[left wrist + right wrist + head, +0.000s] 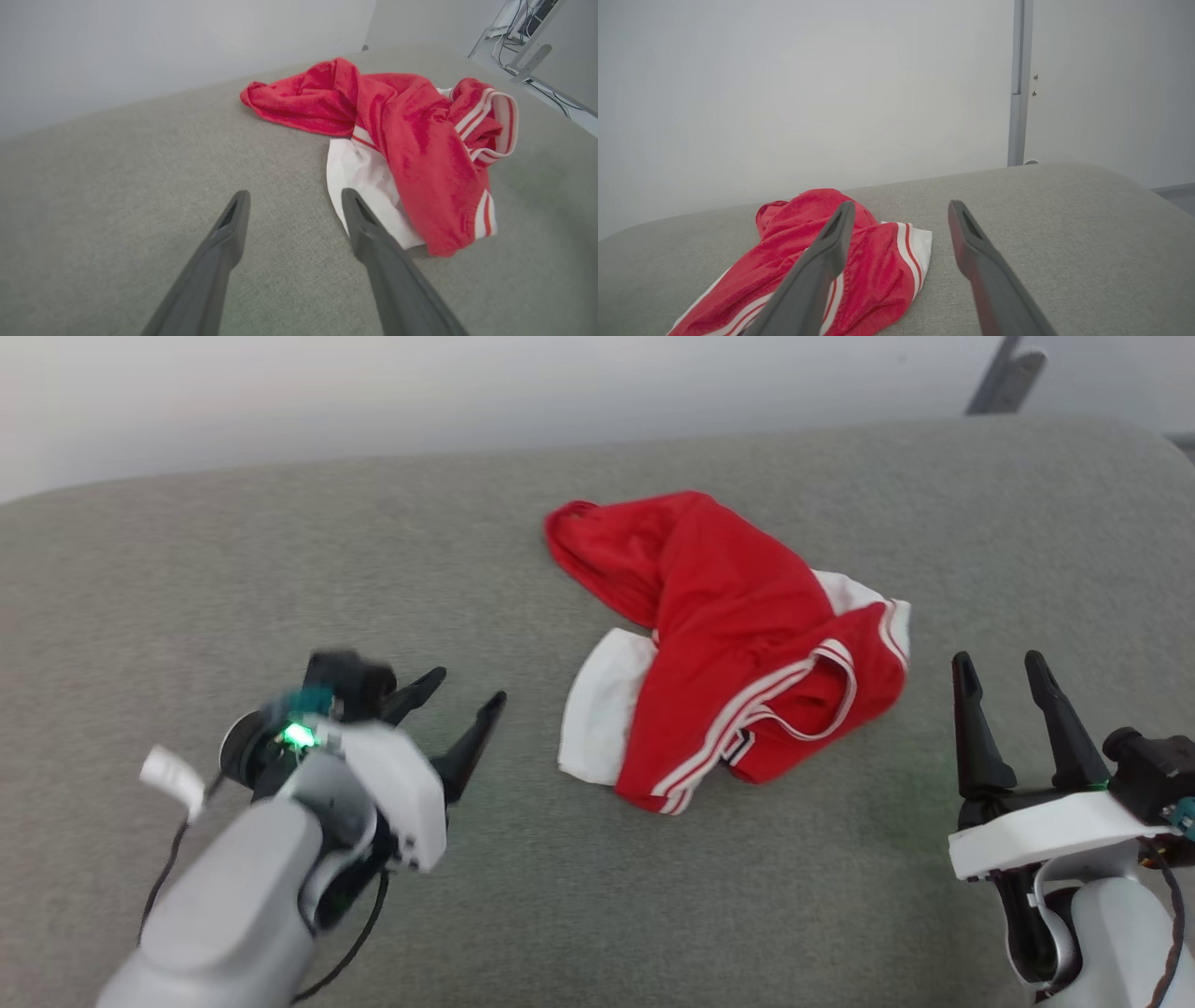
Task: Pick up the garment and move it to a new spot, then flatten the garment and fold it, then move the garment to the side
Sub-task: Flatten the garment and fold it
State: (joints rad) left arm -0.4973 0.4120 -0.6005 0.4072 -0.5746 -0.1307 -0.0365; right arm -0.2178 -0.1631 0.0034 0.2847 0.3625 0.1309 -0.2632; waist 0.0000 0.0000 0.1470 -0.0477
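Observation:
The garment point(738, 644) is a bright red shirt with white sleeve ends and thin white stripes, lying crumpled in the middle of the grey padded surface point(280, 569). My left gripper point(462, 695) hovers open to its left, a short gap from the white sleeve end. In the left wrist view the garment point(411, 144) lies ahead and to the right of the left gripper point(294, 198), whose right finger sits near the white cloth. My right gripper point(1004, 672) stands open just right of the shirt, empty. The right wrist view shows the garment point(873, 275) ahead and to the left of the right gripper point(901, 210).
The grey padded surface curves down at its far edge toward a pale wall point(467, 392). A grey metal frame leg point(1004, 378) stands beyond the back right corner. Cables and a frame point(528, 42) lie off the surface's right side.

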